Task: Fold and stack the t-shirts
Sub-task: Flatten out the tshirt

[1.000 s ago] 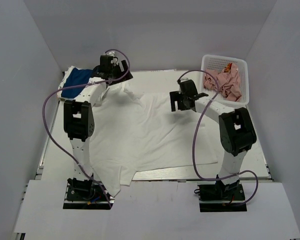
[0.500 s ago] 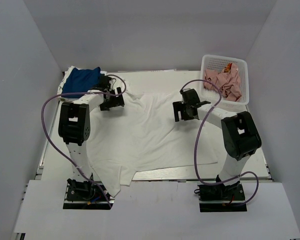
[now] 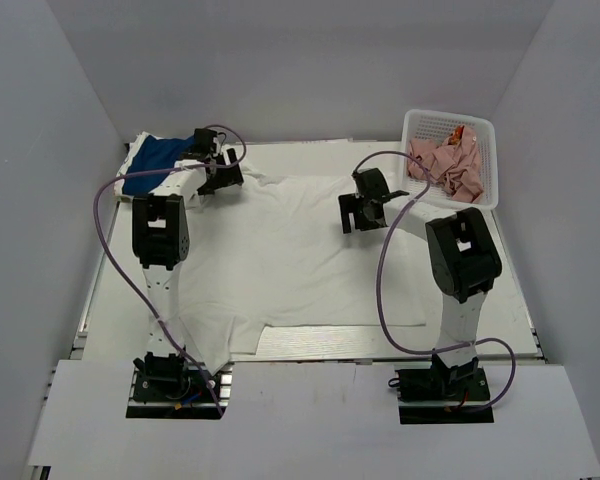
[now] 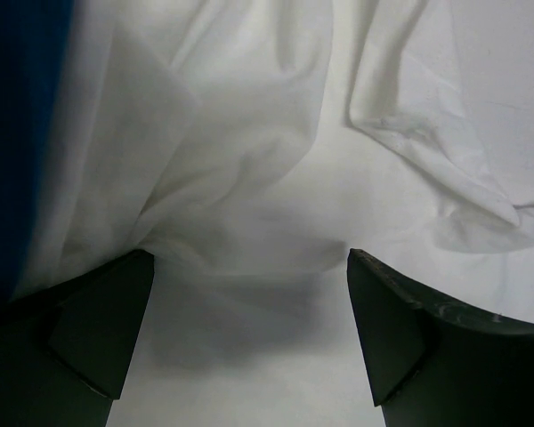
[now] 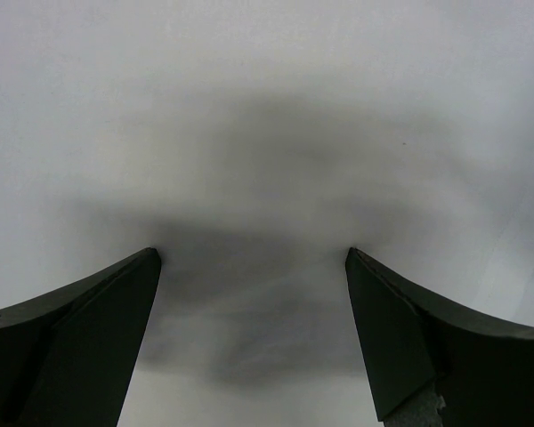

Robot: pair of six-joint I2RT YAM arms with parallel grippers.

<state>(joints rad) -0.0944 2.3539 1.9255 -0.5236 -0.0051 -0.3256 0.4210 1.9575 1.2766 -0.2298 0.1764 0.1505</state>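
A large white t-shirt (image 3: 290, 260) lies spread over the table, its hem hanging at the near edge. A folded royal blue t-shirt (image 3: 160, 158) sits at the back left corner on white cloth. My left gripper (image 3: 220, 178) hovers open just above the white shirt's rumpled back left part (image 4: 249, 178), beside the blue shirt (image 4: 18, 133). My right gripper (image 3: 360, 212) hangs open over smooth white cloth (image 5: 249, 133) near the shirt's back right part. Nothing sits between either pair of fingers.
A white mesh basket (image 3: 485, 135) with crumpled pink cloth (image 3: 448, 165) stands at the back right. Grey walls close in the table on three sides. Purple cables loop from both arms.
The left gripper dropped toward the table, then moved back toward the blue shirt. The right gripper shifted slightly back and left. The white shirt now lies flatter and farther up the table.
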